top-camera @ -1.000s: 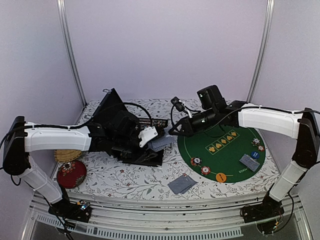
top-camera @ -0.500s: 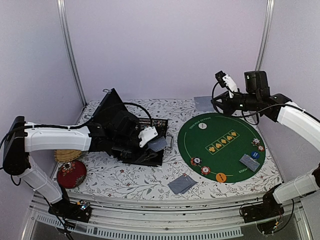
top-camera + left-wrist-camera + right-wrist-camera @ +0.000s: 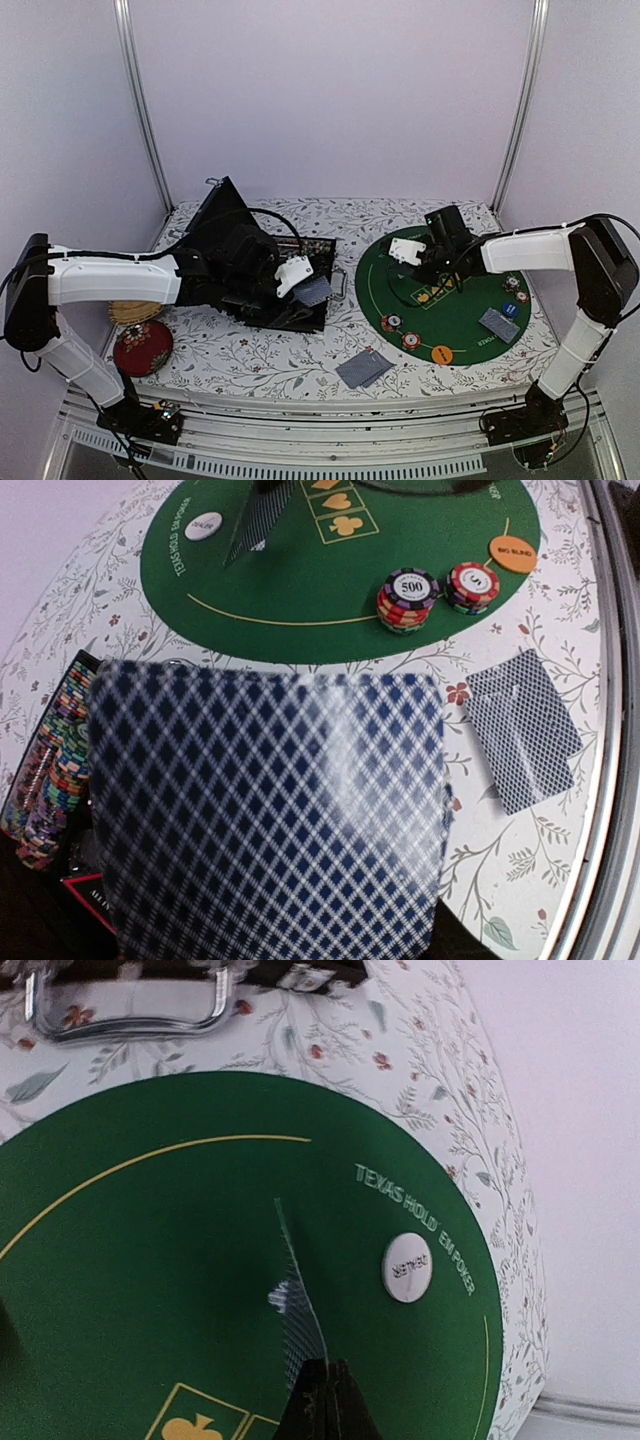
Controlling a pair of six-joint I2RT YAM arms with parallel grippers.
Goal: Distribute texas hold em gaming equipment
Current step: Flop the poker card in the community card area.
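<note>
Back from the far corner, your right arm now hangs low over the mat, right fingers pinched together on an edge-on card near the dealer button. Your left fingers seem clamped on a deck of cards above the case, though that deck fills the wrist view and hides them.

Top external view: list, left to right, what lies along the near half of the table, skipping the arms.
red round pad → playing cards on the floral cloth → red-edged chip stack → orange button → playing cards on the green mat
</note>
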